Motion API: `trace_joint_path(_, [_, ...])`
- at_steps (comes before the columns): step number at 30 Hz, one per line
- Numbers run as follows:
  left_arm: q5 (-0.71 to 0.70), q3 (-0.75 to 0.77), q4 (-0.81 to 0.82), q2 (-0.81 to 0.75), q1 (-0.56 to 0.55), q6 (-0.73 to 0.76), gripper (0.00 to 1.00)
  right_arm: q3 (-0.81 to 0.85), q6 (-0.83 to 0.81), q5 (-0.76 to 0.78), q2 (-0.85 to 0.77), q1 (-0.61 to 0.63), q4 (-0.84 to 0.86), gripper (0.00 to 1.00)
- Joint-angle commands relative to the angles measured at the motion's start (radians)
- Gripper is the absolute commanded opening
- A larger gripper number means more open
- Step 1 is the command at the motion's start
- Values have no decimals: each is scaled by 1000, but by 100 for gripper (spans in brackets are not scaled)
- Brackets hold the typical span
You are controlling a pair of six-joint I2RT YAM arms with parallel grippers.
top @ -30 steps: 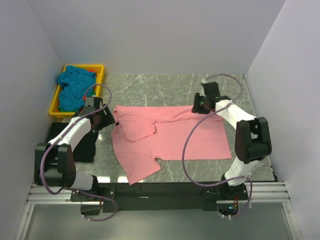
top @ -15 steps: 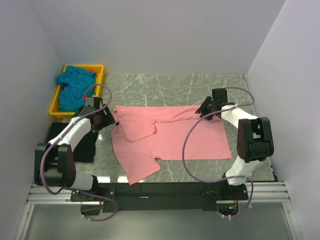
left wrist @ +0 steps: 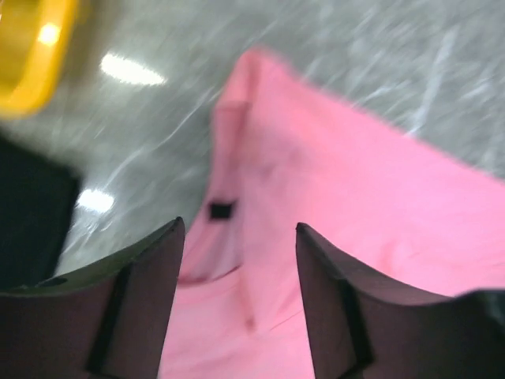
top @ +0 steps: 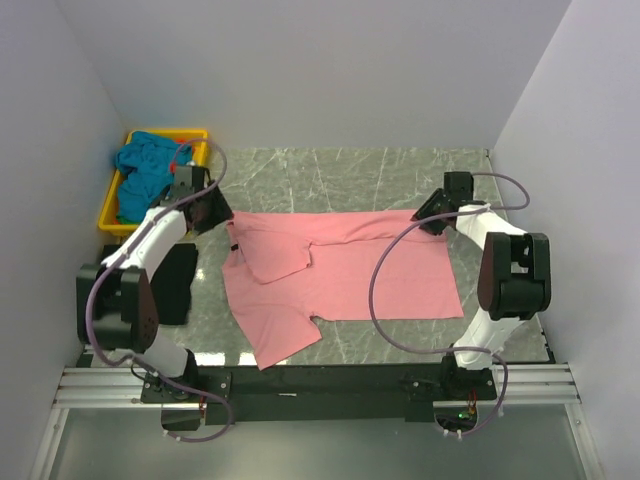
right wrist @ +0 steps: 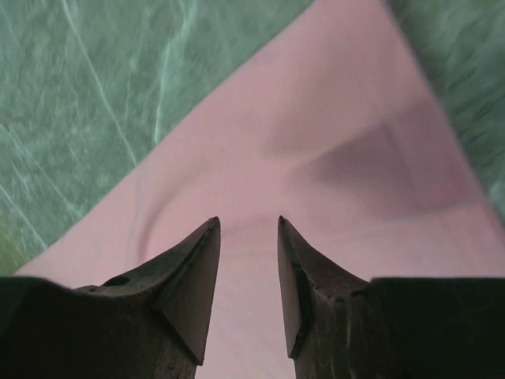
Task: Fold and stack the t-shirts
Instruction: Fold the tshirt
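Observation:
A salmon pink t-shirt lies spread flat on the marble table, one sleeve folded in near its collar. My left gripper is open just above the shirt's far left corner; in the left wrist view its fingers straddle pink cloth with a black label. My right gripper is open and empty over the shirt's far right corner; in the right wrist view pink cloth lies under its fingers. A teal blue t-shirt is bunched in the yellow tray, with a bit of orange-red cloth beside it.
The yellow tray stands at the far left by the wall; its rim shows in the left wrist view. A folded black t-shirt lies left of the pink shirt. White walls close in both sides and the back.
My right gripper has moved right along the shirt's far edge to its far right corner. My left gripper has moved farther from me, toward the shirt's far left corner. The shirt has not shifted.

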Motion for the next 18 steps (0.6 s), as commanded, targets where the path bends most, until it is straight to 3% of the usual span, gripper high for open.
trace_joint_path(1, [17, 135, -1, 84, -39, -26, 61, 71, -47, -5, 34, -40, -18, 42])
trace_joint_path(4, [5, 233, -14, 189, -70, -39, 51, 109, -62, -14, 72, -59, -40, 41])
trace_joint_path(10, [1, 340, 5, 372, -88, -71, 42, 140, -68, 3, 124, -76, -45, 35])
trace_joint_path(18, [-55, 435, -20, 548, -85, -68, 38, 186, -65, 14, 189, -94, -73, 33])
